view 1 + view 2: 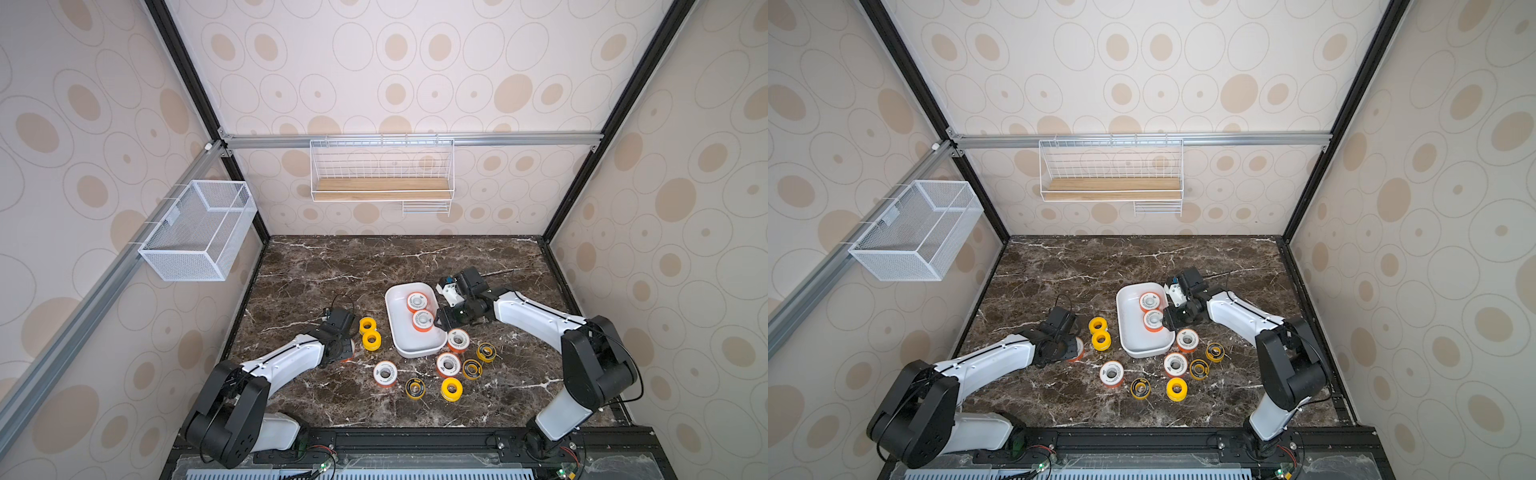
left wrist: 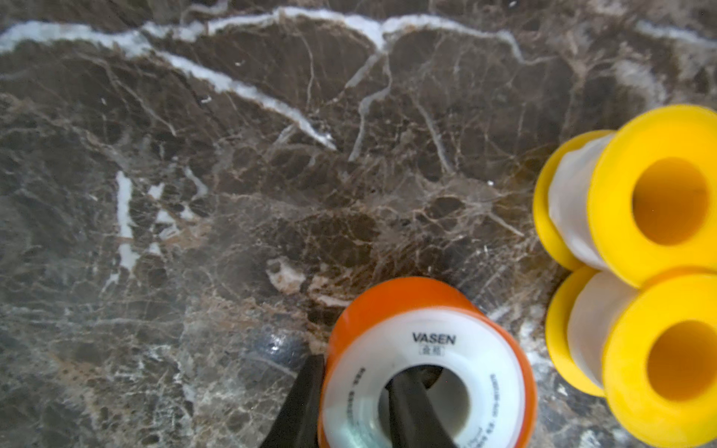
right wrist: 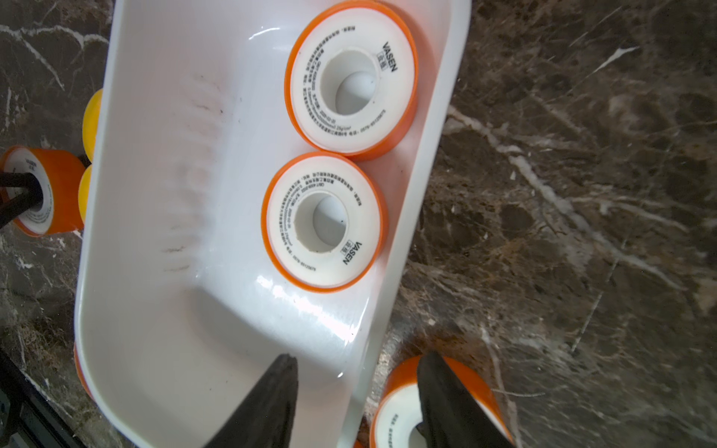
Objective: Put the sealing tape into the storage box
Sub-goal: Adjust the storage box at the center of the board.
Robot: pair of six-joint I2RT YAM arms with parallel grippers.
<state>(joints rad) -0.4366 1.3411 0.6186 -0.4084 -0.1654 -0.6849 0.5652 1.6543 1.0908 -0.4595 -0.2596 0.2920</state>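
2 spools [image 1: 423, 321] flat in box [image 1: 401, 334], holes up | 9 on bench [image 1: 332, 266] | 1 pinched through its hole by my left tool [image 2: 357, 382] | right tool [image 3: 357, 357] half-open, empty

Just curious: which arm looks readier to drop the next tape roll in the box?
Left. The left gripper grips an orange-rimmed spool; the right gripper stands open and empty astride the storage box rim.

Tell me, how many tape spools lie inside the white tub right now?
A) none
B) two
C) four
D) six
B: the storage box holds just two orange-rimmed spools, one next to the other; all the rest sit out on the table.
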